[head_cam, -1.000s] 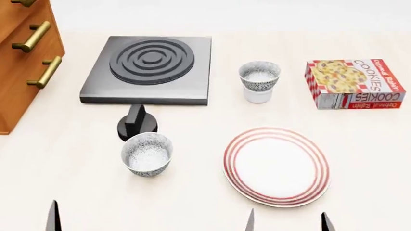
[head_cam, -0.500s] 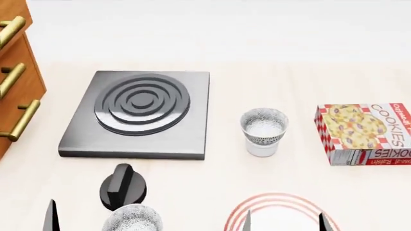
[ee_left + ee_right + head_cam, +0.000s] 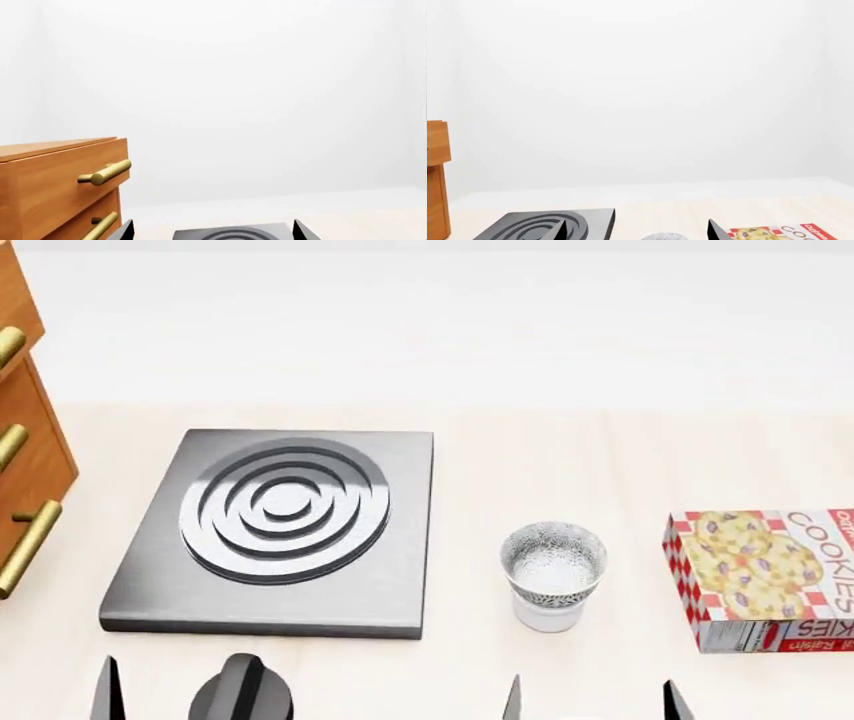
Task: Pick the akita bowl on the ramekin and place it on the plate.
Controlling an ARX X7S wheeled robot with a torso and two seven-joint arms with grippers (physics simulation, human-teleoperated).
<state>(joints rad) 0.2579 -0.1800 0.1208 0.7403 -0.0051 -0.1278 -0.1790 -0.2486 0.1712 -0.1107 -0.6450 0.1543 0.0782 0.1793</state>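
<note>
A grey hob (image 3: pixel 278 530) with concentric rings lies mid-worktop, a black knob (image 3: pixel 240 695) just before its front edge, a wooden drawer unit (image 3: pixel 24 450) at the left edge, a cookie box (image 3: pixel 771 578) at the right.

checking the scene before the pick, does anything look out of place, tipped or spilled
Only one oddity: the akita bowl sits stacked upright in the white ramekin, right of the burner plate. The cookie box lies flat. Nothing is spilled or visibly damaged.
</note>
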